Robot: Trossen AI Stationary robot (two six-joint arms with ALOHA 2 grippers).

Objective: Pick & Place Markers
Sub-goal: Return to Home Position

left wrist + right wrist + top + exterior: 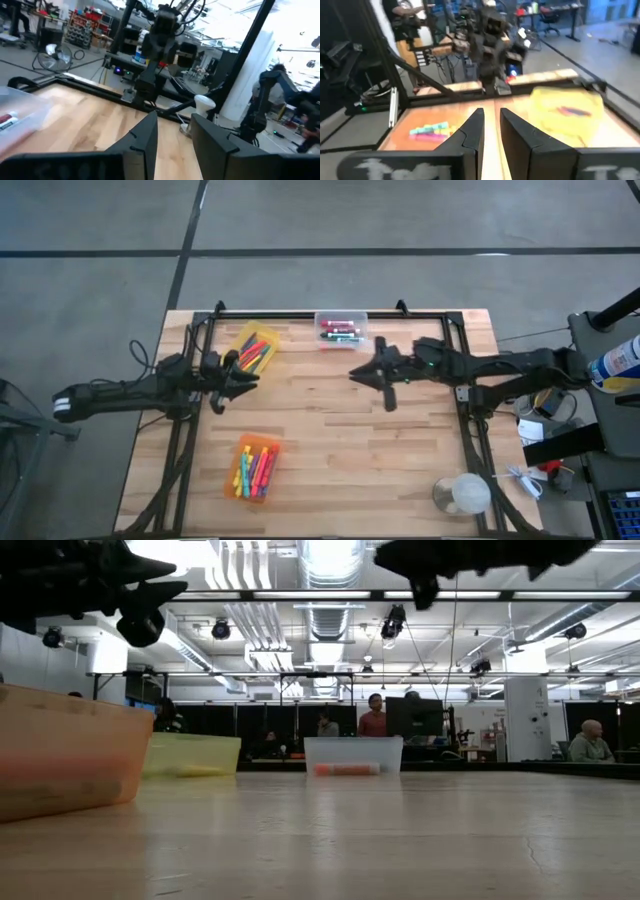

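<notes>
On my overhead feed both arms hang above the wooden table (330,440), one on each side, with neither gripper touching anything. The left gripper (237,388) hovers over bare boards just beside the yellow bin (245,335), on the side toward the table's middle. Its wrist camera shows me the two dark fingers (145,140) parted by a moderate gap with nothing between them. The right gripper (368,380) hovers near the table's centre, just in front of the clear bin (340,319). From its own wrist camera I see its fingers (472,132) a narrow way apart, also holding nothing.

Every one of the markers (256,350) I can find is inside a bin. A mixed bunch, mostly red and orange, lies in the yellow bin at the back left. A few red, green and dark ones lie in the clear bin at the back centre. A brighter set of pink, yellow, green and blue lies in the orange bin (258,441) at the front left. I see no marker loose on the boards.

From the table-level camera the three bins stand in a row, orange nearest, and both arms show only as dark shapes at the top. A pale round object (462,495) sits at the table's front right corner. People (375,718) are visible far back in the room.
</notes>
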